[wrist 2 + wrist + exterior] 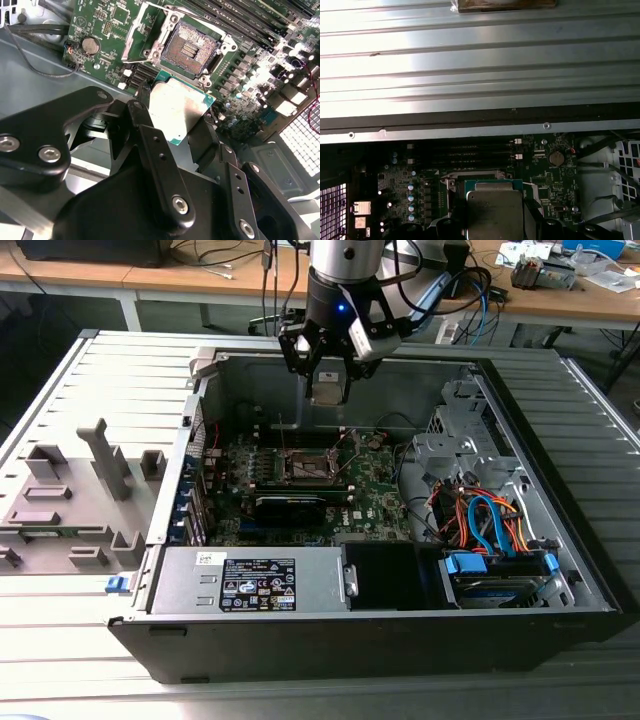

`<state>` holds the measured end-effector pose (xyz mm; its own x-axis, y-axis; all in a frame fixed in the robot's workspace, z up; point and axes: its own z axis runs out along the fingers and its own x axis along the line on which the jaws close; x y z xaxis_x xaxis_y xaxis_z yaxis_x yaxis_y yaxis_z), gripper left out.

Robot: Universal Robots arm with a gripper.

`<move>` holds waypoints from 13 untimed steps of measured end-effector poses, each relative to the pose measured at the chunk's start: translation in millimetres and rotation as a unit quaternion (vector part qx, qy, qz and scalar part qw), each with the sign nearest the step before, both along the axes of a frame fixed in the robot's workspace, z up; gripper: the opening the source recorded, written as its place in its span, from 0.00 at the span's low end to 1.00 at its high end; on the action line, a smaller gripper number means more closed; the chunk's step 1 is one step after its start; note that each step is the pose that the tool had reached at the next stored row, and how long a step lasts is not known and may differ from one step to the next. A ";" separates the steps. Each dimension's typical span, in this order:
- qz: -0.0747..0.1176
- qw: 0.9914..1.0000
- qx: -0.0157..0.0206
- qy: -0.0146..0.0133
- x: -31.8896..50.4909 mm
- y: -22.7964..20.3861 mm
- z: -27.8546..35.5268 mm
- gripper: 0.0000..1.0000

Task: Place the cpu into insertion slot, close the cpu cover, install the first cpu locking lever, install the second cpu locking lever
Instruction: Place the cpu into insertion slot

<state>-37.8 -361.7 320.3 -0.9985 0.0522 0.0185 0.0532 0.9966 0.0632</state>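
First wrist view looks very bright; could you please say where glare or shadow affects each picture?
First wrist view: strong glare on the ribbed metal panel; second wrist view: the cpu top is washed out; exterior view: even light, motherboard in shade.

Silver-grey, green-edged cpu (176, 107); brownish-gold insertion slot (190, 48); black hand (175, 127); green board (107, 20).

In hand (172, 127), cpu (178, 111) above insertion slot (191, 48)
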 end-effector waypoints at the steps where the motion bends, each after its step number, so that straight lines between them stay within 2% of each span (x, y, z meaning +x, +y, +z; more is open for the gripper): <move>1: -0.001 1.000 -0.001 0.000 0.0 0.0 -0.1 0.55; 3: -0.004 1.000 -0.003 0.000 0.0 0.0 -0.1 0.55; 13: -0.018 1.000 -0.003 0.000 0.0 0.0 -0.5 0.55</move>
<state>-37.7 -361.7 319.8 -0.9959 0.0883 0.0182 0.0892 0.9943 0.0582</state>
